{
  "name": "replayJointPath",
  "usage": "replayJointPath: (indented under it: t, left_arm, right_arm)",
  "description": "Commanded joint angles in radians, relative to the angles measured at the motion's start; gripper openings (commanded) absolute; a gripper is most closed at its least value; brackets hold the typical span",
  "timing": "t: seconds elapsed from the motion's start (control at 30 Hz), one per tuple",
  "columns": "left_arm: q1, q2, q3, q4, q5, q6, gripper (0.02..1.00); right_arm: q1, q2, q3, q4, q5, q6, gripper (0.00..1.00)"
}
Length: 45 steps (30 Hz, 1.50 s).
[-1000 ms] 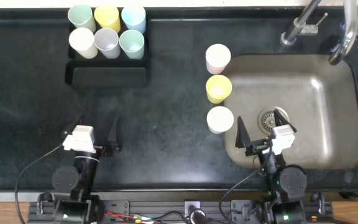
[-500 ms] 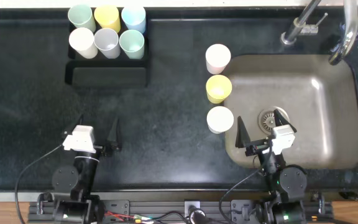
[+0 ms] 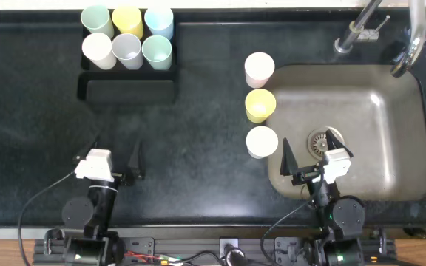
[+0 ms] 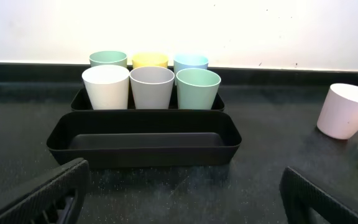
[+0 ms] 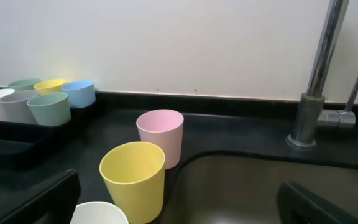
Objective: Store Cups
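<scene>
No shift — cups [image 3: 260,105], left tool [image 3: 117,155], right tool [image 3: 309,150].

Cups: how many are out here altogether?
9. Six cups stand in the black tray, two rows of three; a pink cup, a yellow cup and a white cup line up beside the sink.

You have nine plastic cups [image 3: 261,142]: six in the one black plastic tray [image 3: 128,91], three loose on the dark surface [image 3: 198,148]. By colour you count two yellow cups [image 3: 127,18], two mint green cups [image 3: 156,50], two white cups [image 3: 98,50], one pale grey cup [image 3: 127,49], one light blue cup [image 3: 159,18], one pink cup [image 3: 259,68]. One steel sink [image 3: 376,118], one metal tap [image 3: 357,29]
</scene>
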Motion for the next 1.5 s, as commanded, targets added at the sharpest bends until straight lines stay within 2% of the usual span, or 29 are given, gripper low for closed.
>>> replayJointPath:
  t: [0.03, 0.17, 0.3, 0.4, 0.5, 0.73, 0.93, 1.07, 1.27, 1.5]
  left_arm:
    - [-0.012, -0.010, -0.003, 0.016, -0.032, 0.001, 1.000]
    - [0.013, 0.104, 0.005, 0.176, -0.046, -0.106, 1.000]
    - [0.036, 0.361, 0.098, 0.351, -0.024, -0.152, 1.000]
    - [0.031, 0.557, 0.247, 0.345, 0.017, -0.151, 1.000]
    - [-0.007, 0.724, 0.458, 0.209, 0.056, -0.143, 1.000]
    - [-0.156, 1.044, 0.992, -0.222, 0.024, -0.116, 1.000]
    - [-0.293, 1.332, 1.407, -0.515, -0.059, -0.230, 1.000]
    - [-0.368, 1.523, 1.645, -0.693, -0.134, -0.395, 1.000]
    - [-0.468, 1.777, 1.906, -0.856, -0.151, -0.449, 0.998]
    - [-0.536, 1.956, 2.033, -0.952, -0.173, -0.516, 0.998]
  right_arm:
    - [0.006, -0.008, -0.013, 0.005, 0.000, 0.000, 0.998]
    - [0.005, -0.008, -0.013, 0.005, 0.000, 0.000, 0.996]
    - [0.006, -0.008, -0.013, 0.005, 0.000, 0.000, 0.998]
    - [0.005, -0.008, -0.013, 0.005, 0.000, 0.000, 0.996]
    - [0.006, -0.008, -0.013, 0.005, 0.000, 0.000, 0.998]
    - [0.005, -0.008, -0.013, 0.005, 0.000, 0.000, 0.998]
    - [0.006, -0.008, -0.013, 0.005, 0.000, 0.000, 0.998]
    - [0.006, -0.008, -0.013, 0.005, 0.000, 0.000, 0.998]
    - [0.005, -0.008, -0.013, 0.005, 0.000, 0.000, 0.998]
    - [0.005, -0.008, -0.013, 0.005, 0.000, 0.000, 0.998]
